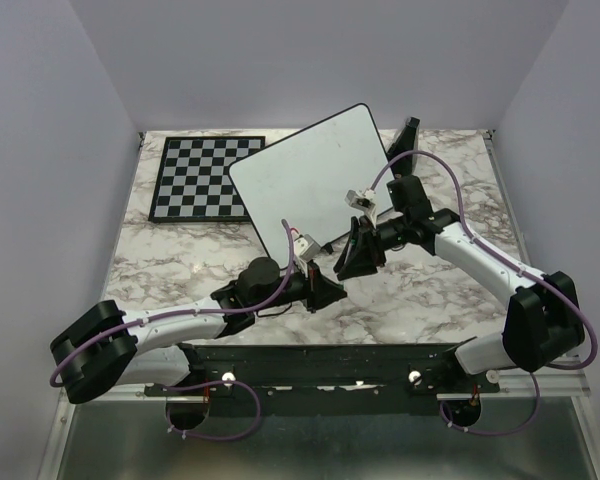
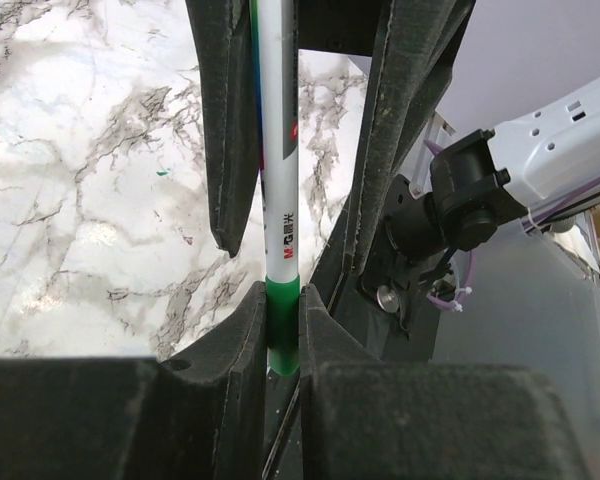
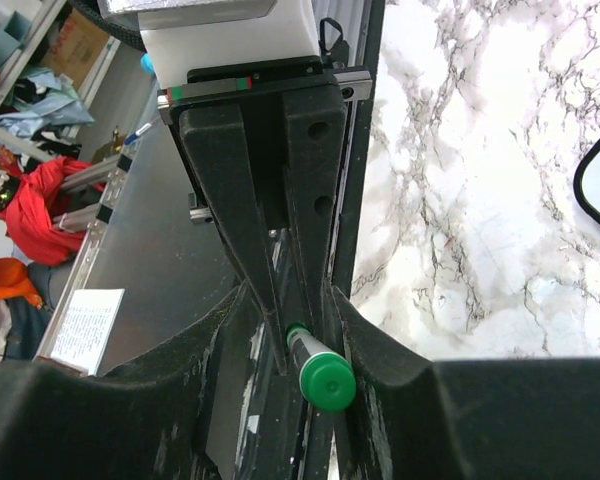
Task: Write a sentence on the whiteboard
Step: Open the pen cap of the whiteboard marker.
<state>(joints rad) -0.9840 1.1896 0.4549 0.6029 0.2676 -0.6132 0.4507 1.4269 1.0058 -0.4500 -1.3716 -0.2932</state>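
top external: high behind both bases, looking down on the whole table (image 1: 180, 265) | left wrist: close-up along its fingers (image 2: 220, 400), table beyond | right wrist: close-up, facing the table's near edge | both wrists share the green marker (image 2: 280, 200)

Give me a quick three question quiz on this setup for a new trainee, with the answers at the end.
1. True or false: the whiteboard already has writing on it.
2. What colour is the band on the marker where the left gripper pinches it? A red, B green, C black.
3. Fill in: in the top view, the flat checkered thing left of the whiteboard is a ____.

Key: 1 false, it looks blank. 2 B. 3 chessboard.
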